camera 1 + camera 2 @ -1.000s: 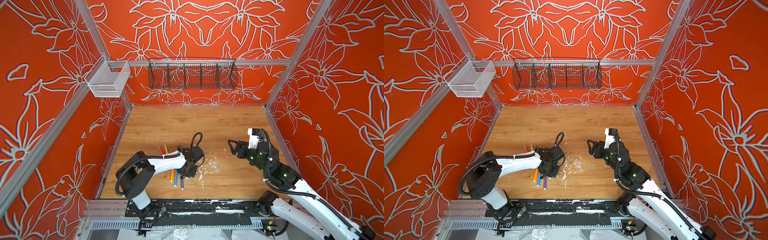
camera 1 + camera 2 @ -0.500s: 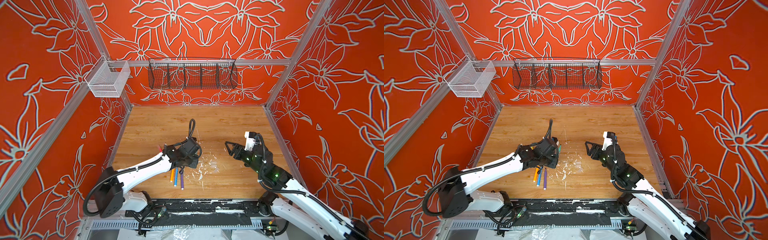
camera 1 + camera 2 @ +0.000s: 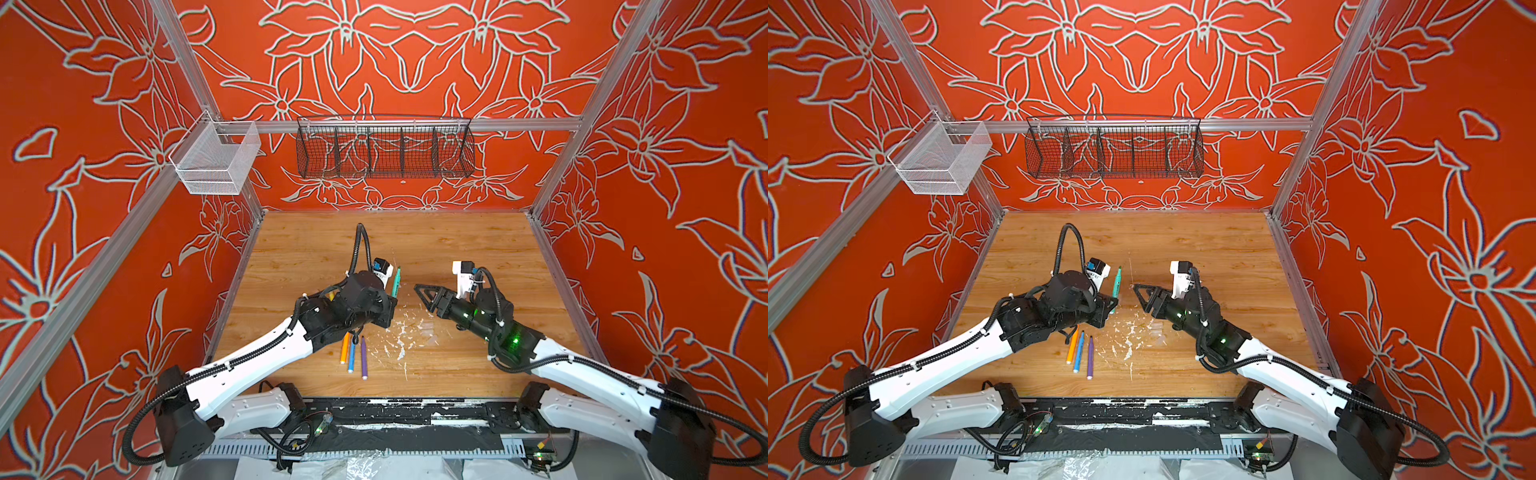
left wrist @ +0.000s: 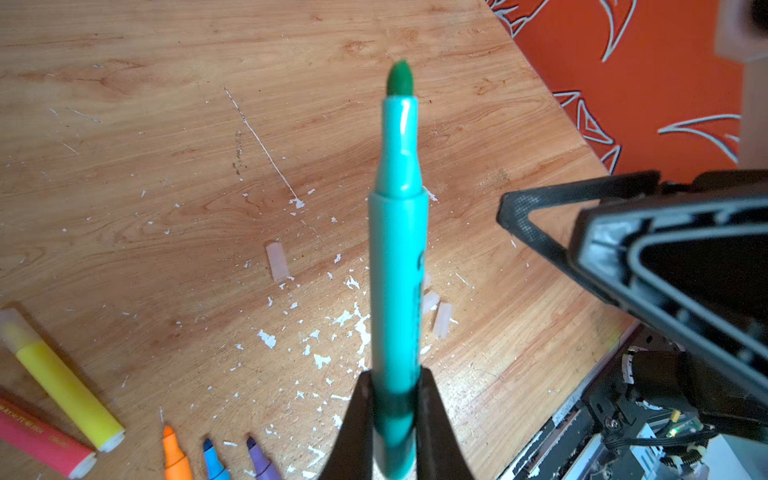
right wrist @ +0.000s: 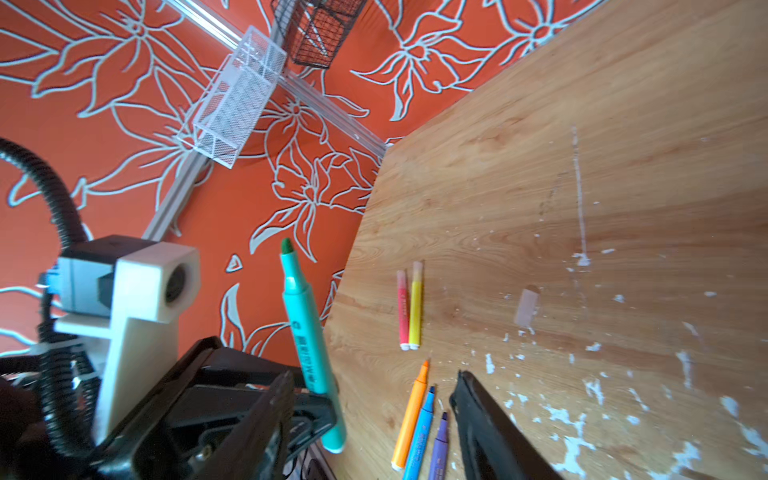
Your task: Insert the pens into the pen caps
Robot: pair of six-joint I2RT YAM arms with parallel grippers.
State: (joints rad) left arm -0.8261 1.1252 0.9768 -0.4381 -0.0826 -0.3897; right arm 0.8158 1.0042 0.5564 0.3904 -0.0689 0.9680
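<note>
Green pen: uncapped, felt tip pointing to the far side, lifted off the table near its centre.
Left gripper: clenched on the green pen's lower barrel.
Right gripper: jaws apart, empty, just right of the green pen, not touching it.
Orange pen, blue pen, purple pen: uncapped, side by side on the table, just near of the left gripper.
Yellow pen, red-pink pen: lying together on the table.
Pen caps: clear, loose among white flecks.
</note>
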